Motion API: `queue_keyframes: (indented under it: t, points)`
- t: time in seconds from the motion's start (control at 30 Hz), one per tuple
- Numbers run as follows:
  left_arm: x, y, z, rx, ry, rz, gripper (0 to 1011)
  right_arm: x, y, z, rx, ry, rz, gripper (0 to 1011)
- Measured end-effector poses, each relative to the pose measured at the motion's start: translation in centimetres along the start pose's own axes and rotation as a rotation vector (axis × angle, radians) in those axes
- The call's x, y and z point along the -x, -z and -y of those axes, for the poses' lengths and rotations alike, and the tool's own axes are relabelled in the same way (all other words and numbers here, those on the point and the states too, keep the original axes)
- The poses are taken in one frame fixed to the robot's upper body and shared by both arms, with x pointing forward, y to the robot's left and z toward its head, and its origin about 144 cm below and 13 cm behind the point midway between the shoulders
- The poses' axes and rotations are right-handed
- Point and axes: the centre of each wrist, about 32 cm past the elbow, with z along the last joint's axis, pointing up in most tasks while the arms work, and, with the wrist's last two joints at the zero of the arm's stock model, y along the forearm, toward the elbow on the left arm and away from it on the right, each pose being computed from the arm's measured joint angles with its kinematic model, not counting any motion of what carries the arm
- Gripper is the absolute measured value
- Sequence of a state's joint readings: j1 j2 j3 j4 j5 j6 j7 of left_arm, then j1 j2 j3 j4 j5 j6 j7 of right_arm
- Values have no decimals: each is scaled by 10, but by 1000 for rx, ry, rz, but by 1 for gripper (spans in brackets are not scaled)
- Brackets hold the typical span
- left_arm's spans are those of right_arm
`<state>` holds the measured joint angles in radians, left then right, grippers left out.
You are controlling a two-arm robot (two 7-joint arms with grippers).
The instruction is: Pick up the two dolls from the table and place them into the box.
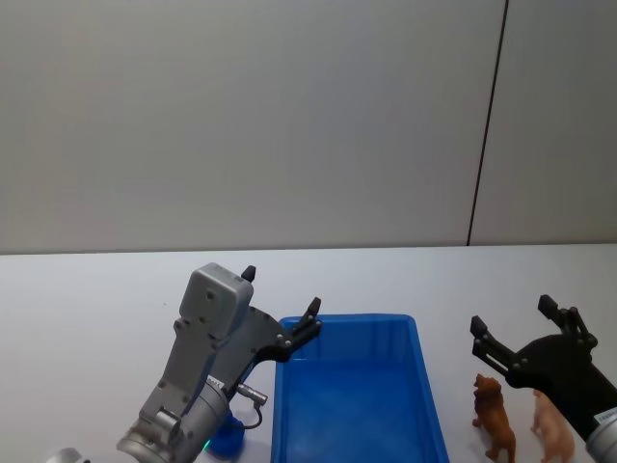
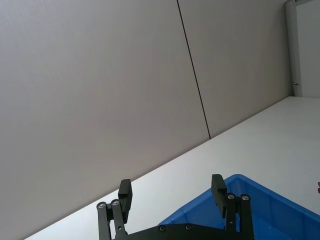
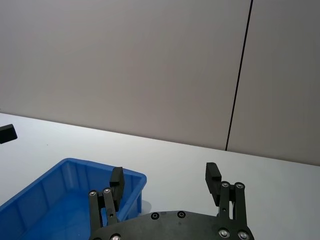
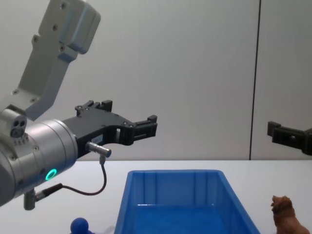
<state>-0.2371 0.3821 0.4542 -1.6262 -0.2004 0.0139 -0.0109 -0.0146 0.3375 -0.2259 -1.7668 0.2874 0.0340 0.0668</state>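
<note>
Left gripper hangs above white table, grey panelled wall behind.

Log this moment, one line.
left gripper open, empty, over left corner of box | right gripper open, empty, above lion and pig | both stand on table, right of box

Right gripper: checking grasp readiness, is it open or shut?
Open: the right gripper shows both fingers spread wide apart, with nothing held between them.

White table; grey wall; dark seam
</note>
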Motion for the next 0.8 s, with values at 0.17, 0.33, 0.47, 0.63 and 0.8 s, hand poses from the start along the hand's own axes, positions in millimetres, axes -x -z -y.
queue_keyframes:
  t: [0.17,0.33,0.47,0.63,0.8]
  points:
    - [0,0,0,0,0,0,1001,0,0,0,0,0,0,1001]
    - [0,0,0,0,0,0,1001,0,0,0,0,0,0,1001]
    - [0,0,0,0,0,0,1001,0,0,0,0,0,0,1001]
    - [0,0,0,0,0,0,1001,0,0,0,0,0,0,1001]
    - [0,0,0,0,0,0,1002,0,0,0,0,0,0,1001]
